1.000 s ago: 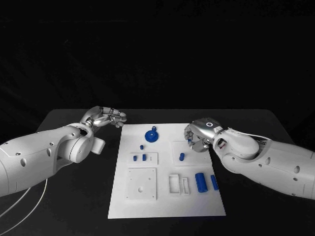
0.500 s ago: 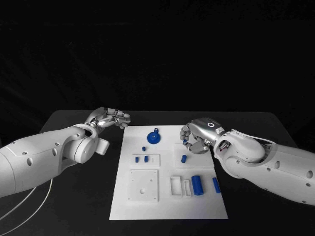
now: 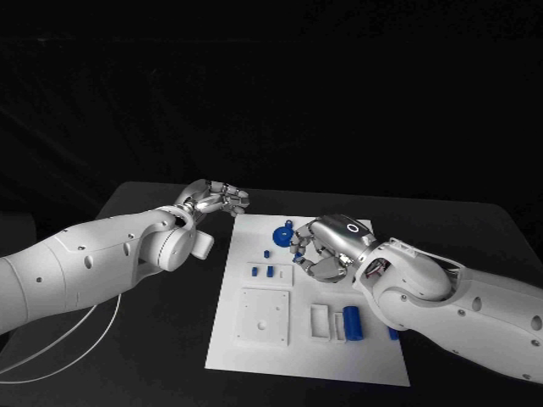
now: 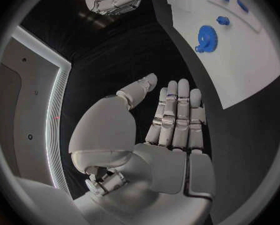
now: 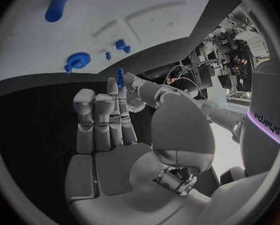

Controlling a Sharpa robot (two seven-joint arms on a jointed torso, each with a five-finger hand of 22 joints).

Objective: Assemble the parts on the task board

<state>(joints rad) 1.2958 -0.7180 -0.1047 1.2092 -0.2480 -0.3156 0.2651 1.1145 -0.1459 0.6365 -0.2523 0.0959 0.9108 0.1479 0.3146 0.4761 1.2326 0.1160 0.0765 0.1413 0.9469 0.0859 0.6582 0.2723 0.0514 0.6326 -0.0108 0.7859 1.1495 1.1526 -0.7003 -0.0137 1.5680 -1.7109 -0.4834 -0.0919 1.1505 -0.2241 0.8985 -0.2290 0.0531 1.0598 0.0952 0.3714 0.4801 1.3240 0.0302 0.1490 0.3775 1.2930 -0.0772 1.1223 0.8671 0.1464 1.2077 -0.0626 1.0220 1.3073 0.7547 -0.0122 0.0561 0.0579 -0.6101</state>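
you are looking at the right hand (image 3: pixel 321 251) hovering over the middle of the flat white rectangular task board (image 3: pixel 299 356), and in the right wrist view it is pinching a small blue peg (image 5: pixel 120 77) upright between the thumb and a fingertip, the other fingers lying straight alongside. so that hand is gripping a part, not idling.

the left hand (image 3: pixel 215 198) is sitting off the board over the black table (image 3: pixel 149 200), just beside the board's far left corner. the left wrist view is showing its fingers (image 4: pixel 177 116) straight and together, the thumb apart, and nothing in the palm, so it is holding nothing.

the relation you are steering by: the peg's long axis is running along the fingers, and the board's sockets are lying under and just beyond the right hand. the round blue gear-like disc (image 3: pixel 282 233) is lying just past the right hand toward the far edge, two little blue blocks (image 3: pixel 262 272) are sitting in a recess to its left, and a blue cylinder (image 3: pixel 354 322) is lying lengthwise nearer the robot.

the right hand is plainly the nearer one to every socket. which hole the peg is meant for, i cannot tell from these views; judging by position, you are probably heading for one in the large square plate.
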